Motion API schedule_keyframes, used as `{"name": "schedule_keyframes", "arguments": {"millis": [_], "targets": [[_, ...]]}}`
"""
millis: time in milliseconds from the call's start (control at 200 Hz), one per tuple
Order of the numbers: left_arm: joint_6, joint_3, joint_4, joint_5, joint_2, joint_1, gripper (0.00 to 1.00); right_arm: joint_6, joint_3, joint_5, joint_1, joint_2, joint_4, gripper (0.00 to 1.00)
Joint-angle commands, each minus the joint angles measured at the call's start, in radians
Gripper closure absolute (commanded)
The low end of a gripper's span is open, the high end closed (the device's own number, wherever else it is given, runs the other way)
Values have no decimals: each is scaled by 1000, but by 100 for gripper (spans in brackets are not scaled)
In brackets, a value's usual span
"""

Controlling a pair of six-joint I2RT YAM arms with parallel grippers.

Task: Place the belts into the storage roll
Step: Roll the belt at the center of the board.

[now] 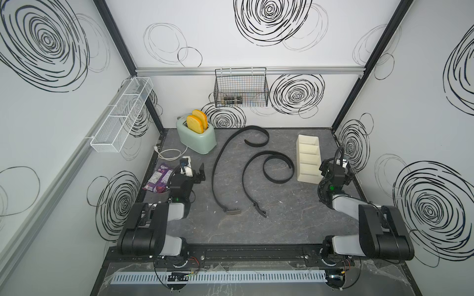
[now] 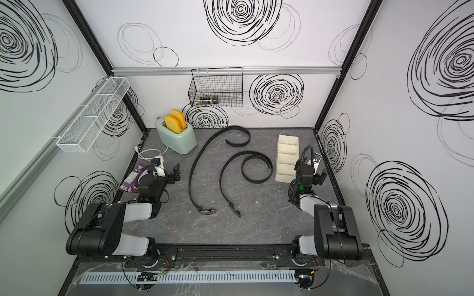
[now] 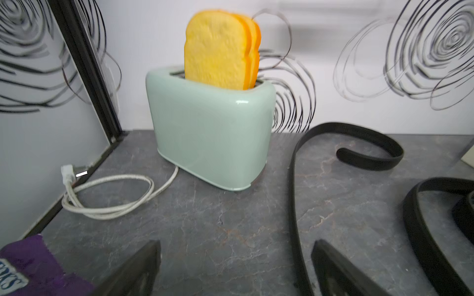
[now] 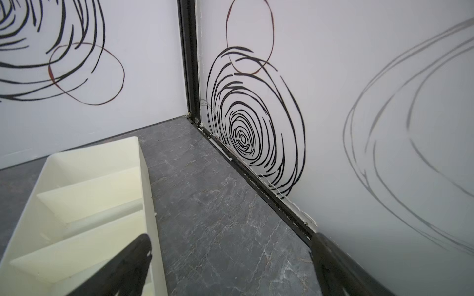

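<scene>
Two black belts lie uncoiled on the grey table in both top views. The left belt (image 1: 215, 164) (image 2: 191, 169) runs from its buckle (image 1: 232, 211) to a hook near the back wall. The right belt (image 1: 245, 176) (image 2: 221, 176) ends in a loose spiral. The storage roll (image 1: 300, 153) (image 2: 280, 153), a cream divided tray, stands at the right with nothing in it. My left gripper (image 1: 200, 175) (image 3: 236, 248) is open just left of the left belt (image 3: 292, 194). My right gripper (image 2: 309, 170) (image 4: 230, 241) is open beside the storage roll's (image 4: 146, 174) near end, holding nothing.
A mint toaster (image 1: 196, 139) with two bread slices stands at the back left, its white cord (image 1: 169, 153) coiled beside it. A purple packet (image 1: 156, 179) lies by my left arm. A black wire basket (image 1: 241, 89) and a white mesh shelf (image 1: 120, 118) hang on the walls.
</scene>
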Motion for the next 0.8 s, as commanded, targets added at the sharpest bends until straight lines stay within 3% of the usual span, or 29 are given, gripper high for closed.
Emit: {"name": "schedule_keyframes", "arguments": {"millis": [0, 170, 350, 516, 616, 796], "targets": [[-63, 240, -474, -34, -5, 15, 4, 100, 72, 77, -7, -46, -259, 2], [-98, 368, -740, 3, -105, 17, 4, 225, 259, 149, -11, -63, -518, 2], [-169, 464, -1002, 100, -161, -1, 4, 322, 345, 24, 8, -114, -552, 2], [-264, 480, -1119, 198, -199, -55, 4, 342, 468, -14, 135, -121, -654, 2], [-305, 485, -1192, 196, -229, -133, 3, 321, 568, -124, 227, -75, -762, 2], [-389, 474, -1256, 146, -279, -388, 3, 231, 689, -298, 327, 12, -1015, 2]]}}
